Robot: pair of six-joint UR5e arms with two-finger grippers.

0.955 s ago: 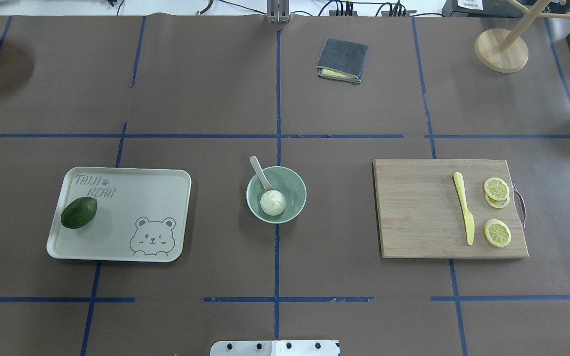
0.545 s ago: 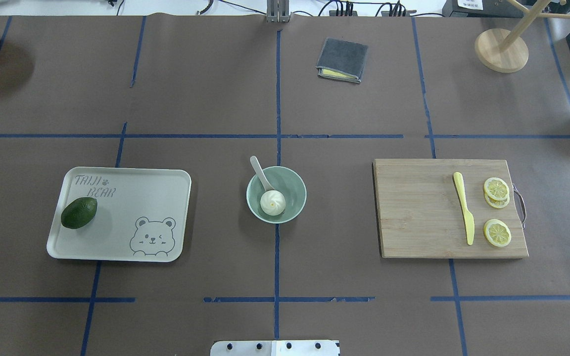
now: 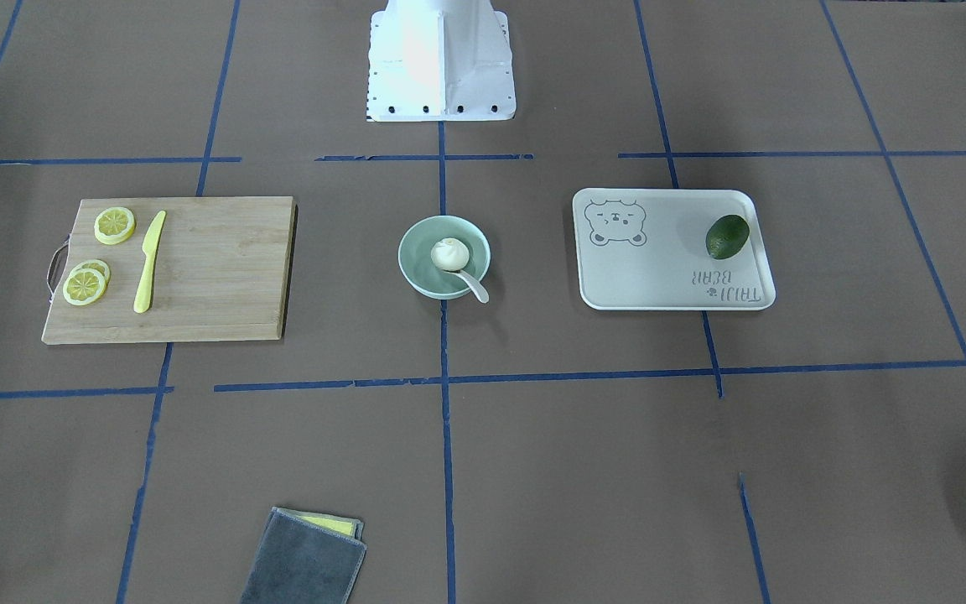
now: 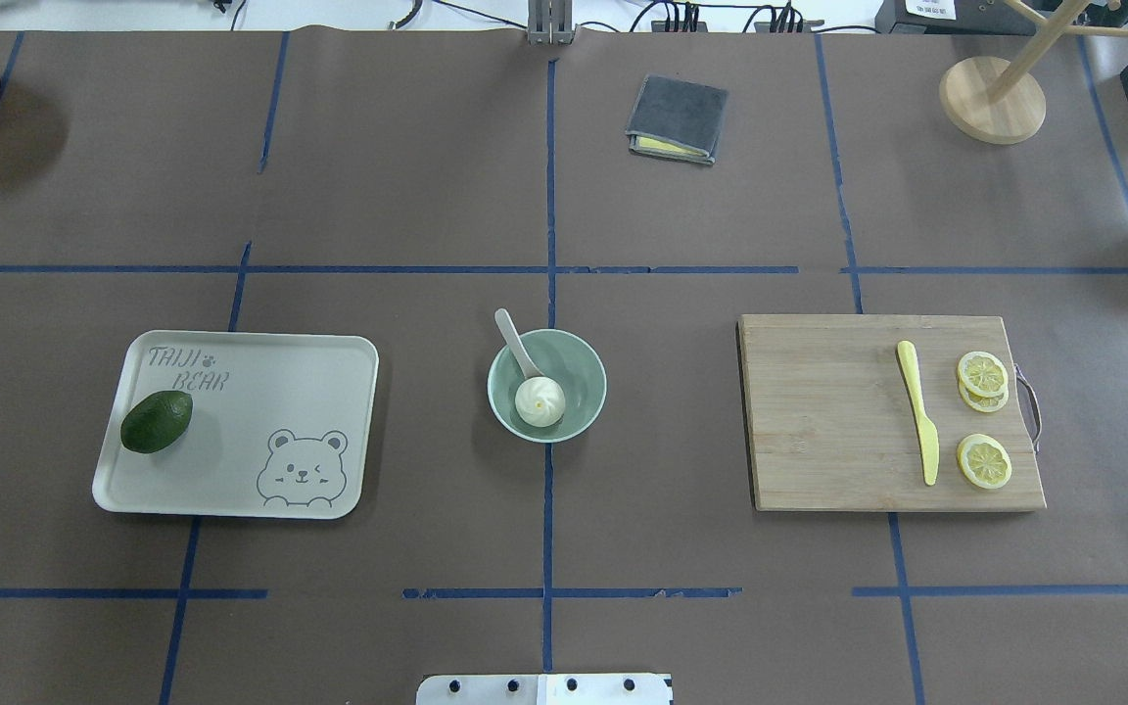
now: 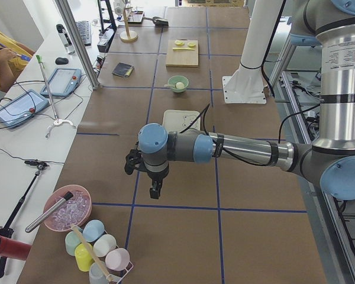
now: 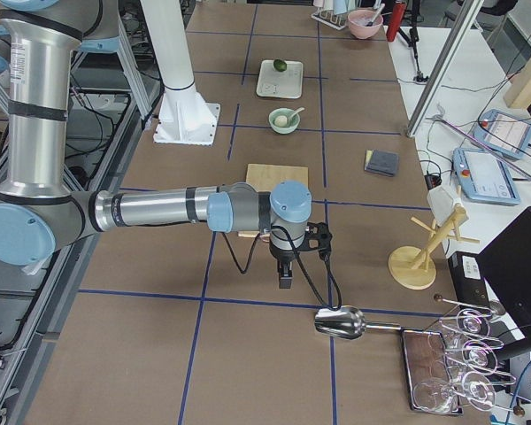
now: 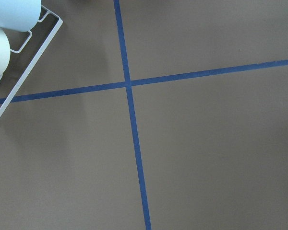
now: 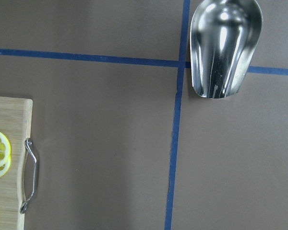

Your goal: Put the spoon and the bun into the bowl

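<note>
The pale mint-green bowl (image 4: 591, 377) stands at the table's centre; it also shows in the front-facing view (image 3: 416, 252). The white pleated bun (image 4: 540, 399) lies inside it. The beige-white spoon (image 4: 515, 343) has its scoop in the bowl and its handle leaning over the far-left rim. Both also show in the front-facing view: bun (image 3: 451, 253), spoon (image 3: 476, 287). My left gripper (image 5: 155, 189) hangs over bare table far off to the left. My right gripper (image 6: 285, 279) hangs past the cutting board, far to the right. I cannot tell whether either is open or shut.
A bear-print tray (image 4: 260, 392) with a dark green avocado (image 4: 156, 421) lies left of the bowl. A wooden cutting board (image 4: 819, 421) with a yellow knife (image 4: 918, 411) and lemon slices (image 4: 983, 460) lies right. A grey cloth (image 4: 677, 119) lies at the back. A metal scoop (image 8: 224, 45) lies far right.
</note>
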